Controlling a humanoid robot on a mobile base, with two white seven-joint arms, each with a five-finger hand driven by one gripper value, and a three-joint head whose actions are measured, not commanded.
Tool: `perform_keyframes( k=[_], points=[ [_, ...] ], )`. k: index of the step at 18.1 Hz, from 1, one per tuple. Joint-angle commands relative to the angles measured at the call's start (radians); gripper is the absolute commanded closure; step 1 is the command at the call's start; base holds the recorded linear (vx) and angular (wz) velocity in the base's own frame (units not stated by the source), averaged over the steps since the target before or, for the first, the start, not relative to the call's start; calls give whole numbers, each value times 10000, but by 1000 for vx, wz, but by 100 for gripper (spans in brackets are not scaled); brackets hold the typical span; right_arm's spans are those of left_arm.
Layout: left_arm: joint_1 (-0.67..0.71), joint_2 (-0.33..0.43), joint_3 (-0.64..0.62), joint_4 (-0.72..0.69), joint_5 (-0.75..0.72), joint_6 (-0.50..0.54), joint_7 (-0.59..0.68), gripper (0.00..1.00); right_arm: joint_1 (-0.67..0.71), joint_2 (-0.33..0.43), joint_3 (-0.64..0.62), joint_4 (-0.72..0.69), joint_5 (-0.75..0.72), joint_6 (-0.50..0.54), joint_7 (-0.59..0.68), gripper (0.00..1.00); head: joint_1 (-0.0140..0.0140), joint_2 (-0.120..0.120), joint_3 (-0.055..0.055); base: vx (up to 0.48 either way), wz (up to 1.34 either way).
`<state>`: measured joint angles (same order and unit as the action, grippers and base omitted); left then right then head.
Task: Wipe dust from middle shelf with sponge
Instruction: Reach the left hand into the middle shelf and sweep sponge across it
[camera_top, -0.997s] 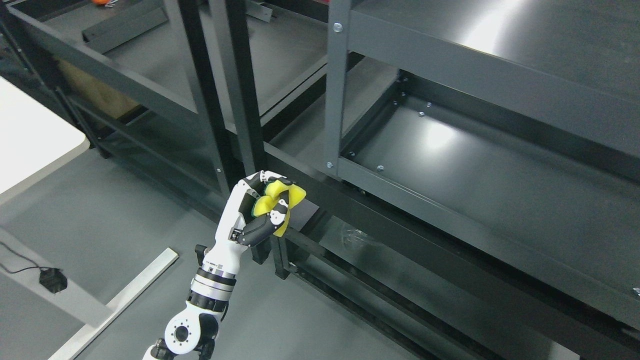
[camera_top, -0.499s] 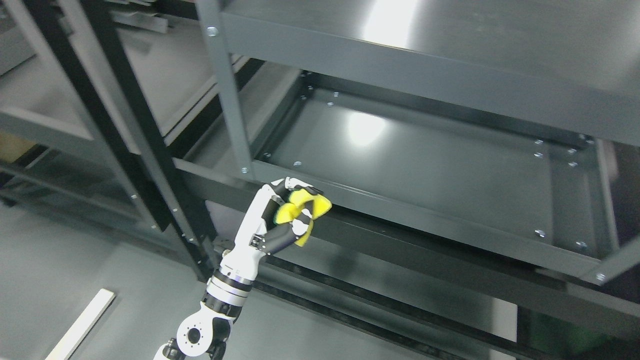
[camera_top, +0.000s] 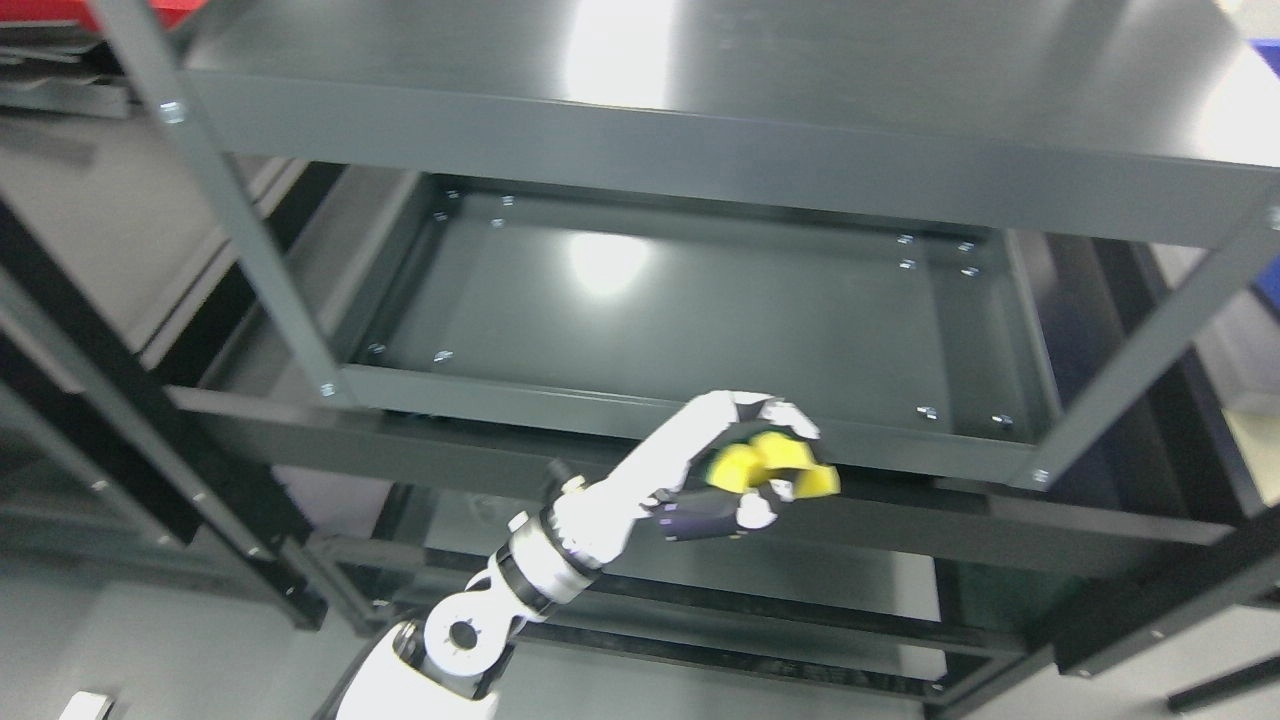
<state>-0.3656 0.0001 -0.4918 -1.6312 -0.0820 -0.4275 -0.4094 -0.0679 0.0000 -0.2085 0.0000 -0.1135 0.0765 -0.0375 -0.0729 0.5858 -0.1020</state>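
My left hand (camera_top: 765, 470) comes up from the lower left with its fingers curled around a yellow sponge (camera_top: 775, 467). It hovers just in front of the front rim of the middle shelf (camera_top: 700, 320), a dark grey metal tray with bolts in its corners, right of the rim's middle. The sponge sits at rim height, outside the tray, and I cannot tell whether it touches the rim. The right hand is out of the picture.
The top shelf (camera_top: 700, 90) overhangs the middle one. Grey uprights stand at the front left (camera_top: 240, 240) and front right (camera_top: 1140, 370). Black rack frames (camera_top: 120, 420) stand to the left, and a lower shelf (camera_top: 780, 590) lies below the hand.
The camera has swung right, so the whole rack slid left in the picture. My left hand with the sponge has moved right along the middle shelf's front rim.
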Motion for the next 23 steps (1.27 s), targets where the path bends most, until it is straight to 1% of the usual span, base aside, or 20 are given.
perform_keyframes(
  k=[1, 3, 6, 9, 10, 12, 15, 16, 18, 21, 23],
  points=[
    [-2781, 174, -2703, -240, -2764, -524, -367, 100, -11, -175, -1, -174, 0, 2, 6, 0, 0, 0, 0, 28, -337],
    [-3733, 174, -2813, -240, -3410, -1197, -1209, 100, 4, -175, -1, -174, 0, 2, 6, 0, 0, 0, 0, 28, -322],
    [-5434, 174, -2646, -240, -4209, -2394, -1703, 100, -11, -175, -1, -174, 0, 2, 6, 0, 0, 0, 0, 30, -262],
    [-7123, 174, -1224, -255, -4822, -3071, -2132, 100, 4, -175, -1, -174, 0, 2, 6, 0, 0, 0, 0, 26, -182],
    [-7553, 174, -549, -286, -5083, -3240, -2194, 100, 4, -175, 14, -174, 0, 2, 6, 0, 0, 0, 0, 20, -100],
    [-8092, 174, 297, -560, -5315, -3333, -2347, 100, 4, -175, -1, -174, 0, 2, 6, 0, 0, 0, 0, 12, -76],
    [-8095, 174, 837, -1021, -5346, -3410, -3419, 100, 4, -175, -1, -174, 0, 2, 6, 0, 0, -1, 0, 2, -17],
    [-8094, 174, 1081, -1129, -5331, -3579, -3711, 100, -11, -175, -1, -174, 0, 2, 6, 0, 0, -1, 0, 0, 0],
    [-8064, 174, 1603, -1328, -5255, -3579, -4065, 100, 4, -175, -1, -174, 0, 2, 6, 0, 0, -2, 0, 0, 0],
    [-8048, 174, 2308, -1436, -4322, -3579, -5106, 100, 4, -175, 14, -174, 0, 2, 6, 0, 0, -2, 0, 0, 0],
    [-8064, 318, 2784, -1436, -3555, -3579, -5462, 100, 4, -175, -1, -174, 0, 2, 6, 0, 0, -4, 0, 0, 0]
  ],
)
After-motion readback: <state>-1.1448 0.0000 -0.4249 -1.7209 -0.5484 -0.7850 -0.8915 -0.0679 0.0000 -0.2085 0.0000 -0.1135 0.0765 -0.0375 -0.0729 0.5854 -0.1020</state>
